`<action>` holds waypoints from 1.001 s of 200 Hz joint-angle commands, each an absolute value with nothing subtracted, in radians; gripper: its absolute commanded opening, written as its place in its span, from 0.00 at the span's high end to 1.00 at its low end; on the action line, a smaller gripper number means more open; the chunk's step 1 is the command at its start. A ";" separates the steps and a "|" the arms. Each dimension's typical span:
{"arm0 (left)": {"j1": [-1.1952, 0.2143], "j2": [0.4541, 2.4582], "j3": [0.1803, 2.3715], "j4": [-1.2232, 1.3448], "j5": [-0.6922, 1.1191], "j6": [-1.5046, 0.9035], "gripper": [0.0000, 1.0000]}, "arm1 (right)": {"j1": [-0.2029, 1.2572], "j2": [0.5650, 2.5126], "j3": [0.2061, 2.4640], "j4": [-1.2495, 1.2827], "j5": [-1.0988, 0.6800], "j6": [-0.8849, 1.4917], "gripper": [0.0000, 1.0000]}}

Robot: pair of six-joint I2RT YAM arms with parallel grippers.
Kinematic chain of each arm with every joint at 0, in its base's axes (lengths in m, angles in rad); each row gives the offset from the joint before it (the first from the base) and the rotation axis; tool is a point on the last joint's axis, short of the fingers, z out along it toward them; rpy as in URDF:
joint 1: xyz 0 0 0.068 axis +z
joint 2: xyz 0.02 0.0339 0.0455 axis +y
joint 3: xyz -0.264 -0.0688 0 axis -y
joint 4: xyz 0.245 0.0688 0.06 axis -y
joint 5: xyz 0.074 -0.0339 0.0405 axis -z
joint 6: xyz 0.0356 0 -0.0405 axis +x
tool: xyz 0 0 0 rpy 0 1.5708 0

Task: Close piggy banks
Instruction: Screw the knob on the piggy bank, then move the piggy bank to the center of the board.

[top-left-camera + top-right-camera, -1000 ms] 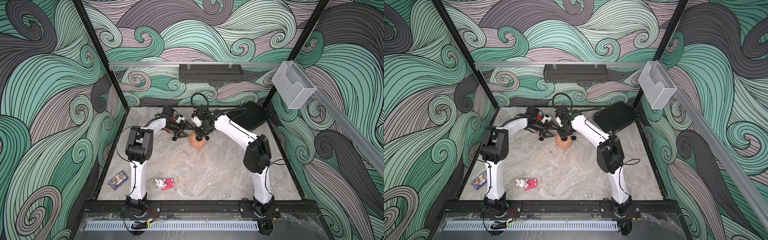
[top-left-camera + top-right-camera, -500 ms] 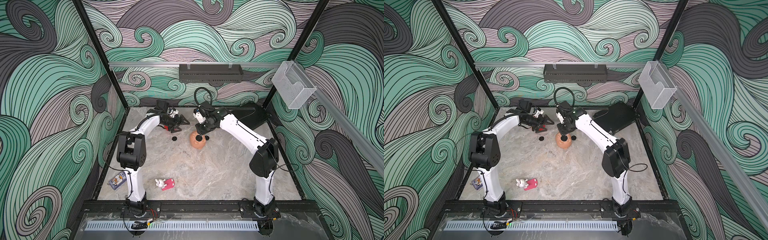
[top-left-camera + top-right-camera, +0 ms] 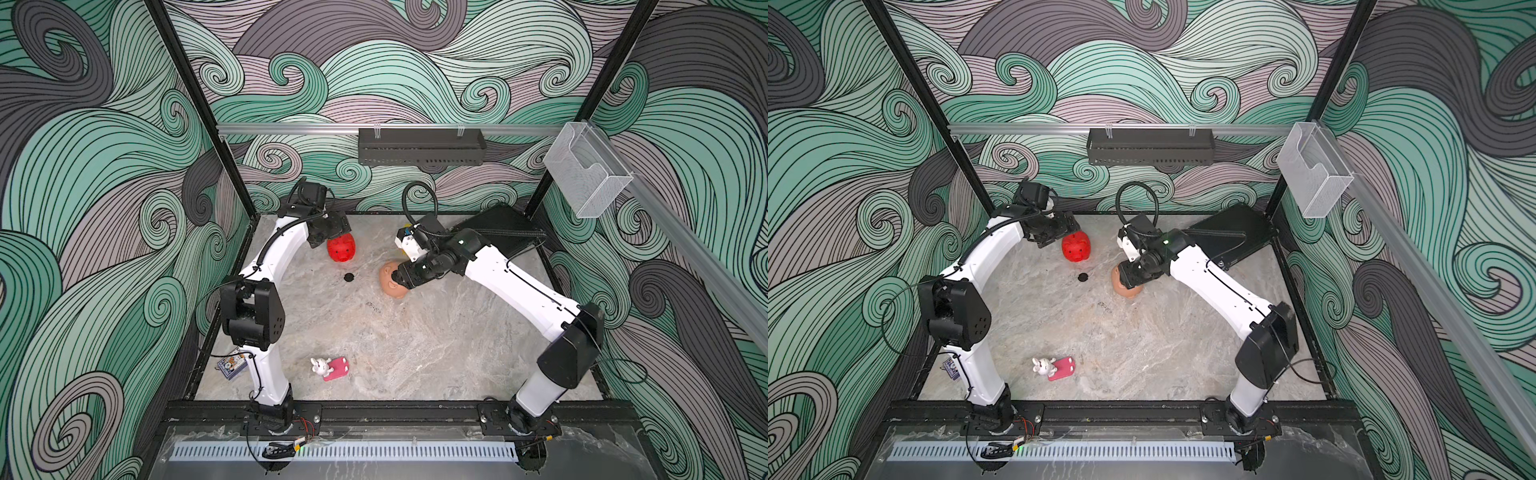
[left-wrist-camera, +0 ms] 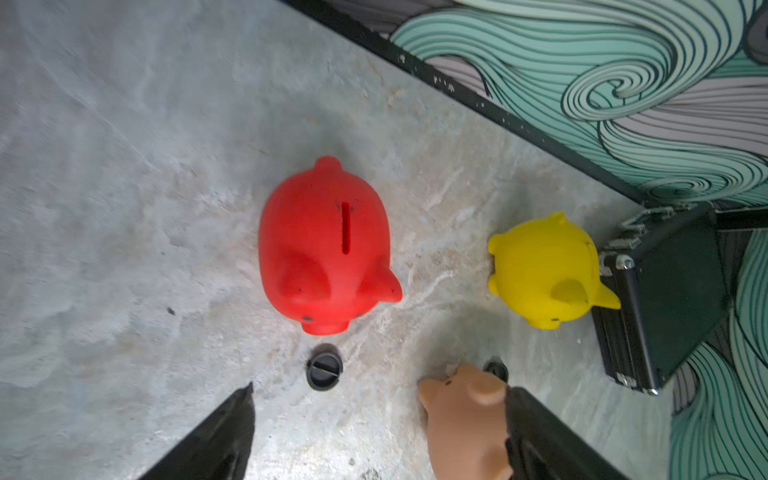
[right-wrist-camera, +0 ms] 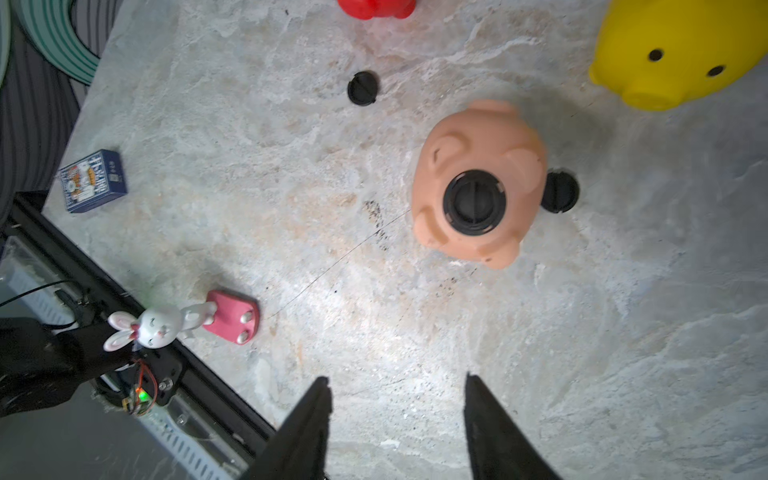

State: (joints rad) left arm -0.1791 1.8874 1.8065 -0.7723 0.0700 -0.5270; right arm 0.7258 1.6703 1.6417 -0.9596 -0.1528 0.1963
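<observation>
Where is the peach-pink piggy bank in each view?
In a top view: peach-pink piggy bank mid-table, right of the red piggy bank.
In a top view: it sits likewise.
Left wrist: it is cut by the frame edge, near the yellow piggy bank.
Right wrist: it lies belly up, black plug in hole.
Shared landmark: the red piggy bank.

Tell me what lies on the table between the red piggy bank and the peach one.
A loose black plug lies there, apart from both the red piggy bank and the peach piggy bank; the left wrist view shows it best.

Robot test cell: wave-print walls [image 3: 83, 208], black frame posts [image 3: 196, 104], stone-look tabletop [image 3: 415, 340].
</observation>
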 commanded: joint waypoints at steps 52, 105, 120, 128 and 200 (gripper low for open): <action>-0.179 2.181 2.195 -0.957 -0.082 -0.361 0.02 | 0.744 1.522 1.536 -0.905 -0.203 0.213 0.26; -0.177 2.391 2.427 -1.042 -0.069 -0.346 0.03 | 0.744 1.488 1.507 -0.906 -0.221 0.214 0.26; -0.178 2.414 2.430 -1.035 -0.058 -0.363 0.04 | 0.744 1.479 1.492 -0.906 -0.231 0.220 0.26; -0.178 2.423 2.430 -1.027 -0.049 -0.367 0.04 | 0.744 1.476 1.486 -0.906 -0.234 0.222 0.26; -0.191 2.483 2.431 -1.025 -0.053 -0.407 0.08 | 0.744 1.474 1.482 -0.917 -0.229 0.219 0.26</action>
State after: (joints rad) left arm -0.1799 2.4580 2.4073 -0.9916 -0.0467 -0.3855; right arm 0.7422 1.5009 1.4876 -0.9089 -0.2195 0.2176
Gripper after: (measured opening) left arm 0.927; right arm 0.740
